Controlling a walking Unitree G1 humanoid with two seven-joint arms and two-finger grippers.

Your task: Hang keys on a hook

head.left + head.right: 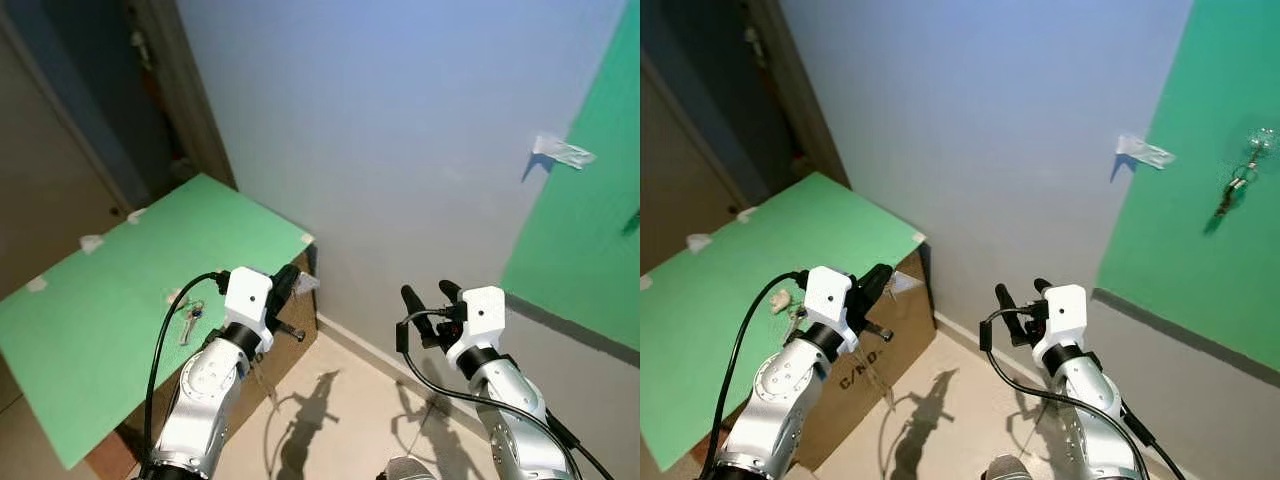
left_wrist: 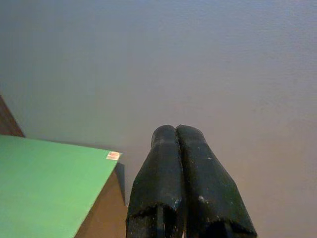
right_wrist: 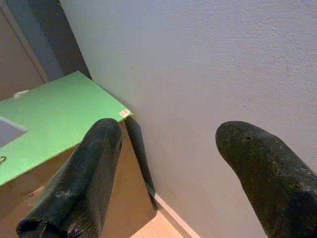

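One set of keys (image 1: 188, 320) lies on the green board (image 1: 100, 330), beside the left gripper (image 1: 288, 283), fingers pinched together on a small pale thing. Right gripper (image 1: 428, 296) gapes wide. I'd keep the left shut, then carry what it holds to the hook (image 1: 1258, 140)

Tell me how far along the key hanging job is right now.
Partly done, it seems: one set of keys already hangs on the hook on the green wall panel. The left gripper is shut on a small pale thing, the right gripper open and empty. Left: the small bunch of keys on the green board over the cardboard box.
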